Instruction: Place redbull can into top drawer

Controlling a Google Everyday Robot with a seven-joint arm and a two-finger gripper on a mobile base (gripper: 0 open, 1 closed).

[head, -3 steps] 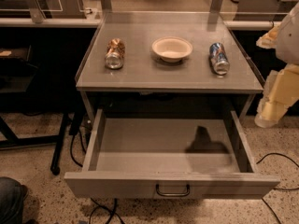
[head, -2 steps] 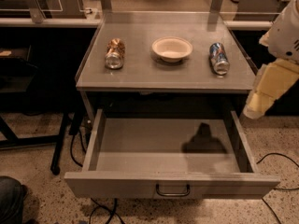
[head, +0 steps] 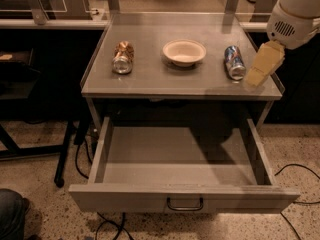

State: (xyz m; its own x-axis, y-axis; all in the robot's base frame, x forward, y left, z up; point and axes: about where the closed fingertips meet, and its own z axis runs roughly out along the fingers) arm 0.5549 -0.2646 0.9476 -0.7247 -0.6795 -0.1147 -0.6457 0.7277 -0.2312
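Note:
The redbull can (head: 234, 62), blue and silver, lies on its side on the right part of the grey table top (head: 150, 81), silver top toward me. The top drawer (head: 182, 198) is pulled fully open under the table, empty inside, with a dark pull handle (head: 185, 204) at the centre of its front. My gripper (head: 261, 66) hangs from the white arm (head: 295, 11) at the right edge, just to the right of the redbull can and above the table's right corner. It holds nothing that I can see.
A brown-gold can (head: 123, 57) lies on its side at the table's left. A cream bowl (head: 184, 51) stands in the middle. Cables (head: 295, 171) run over the speckled floor. A dark stand (head: 30, 109) is at the left.
My arm has come down a little and swung inward to the left, from beside the open drawer's right side to above the table's right corner, next to the redbull can.

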